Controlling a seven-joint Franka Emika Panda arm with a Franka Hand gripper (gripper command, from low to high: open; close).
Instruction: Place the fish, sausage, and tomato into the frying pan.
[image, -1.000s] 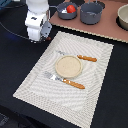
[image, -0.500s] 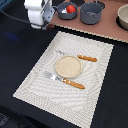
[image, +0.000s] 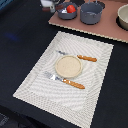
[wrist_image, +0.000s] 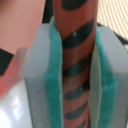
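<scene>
In the wrist view my gripper (wrist_image: 76, 107) is shut on the sausage (wrist_image: 75, 60), a reddish-brown rod with dark stripes, upright between the teal pads (wrist_image: 54, 75). In the exterior view only a small part of the gripper (image: 48, 5) shows at the top edge, just to the exterior view's left of the frying pan (image: 65, 15). The red tomato (image: 71, 8) lies in the pan. I cannot make out the fish.
The deeper grey pot (image: 91, 13) stands beside the pan on a brown board (image: 107, 27), with a pale bowl (image: 123, 17) at the exterior view's right edge. A striped placemat (image: 35, 85) carries a beige plate (image: 68, 66), an orange-handled knife (image: 86, 58) and a fork (image: 70, 82).
The gripper has moved from the placemat's far corner toward the pan and is now mostly out of the exterior view's top edge.
</scene>
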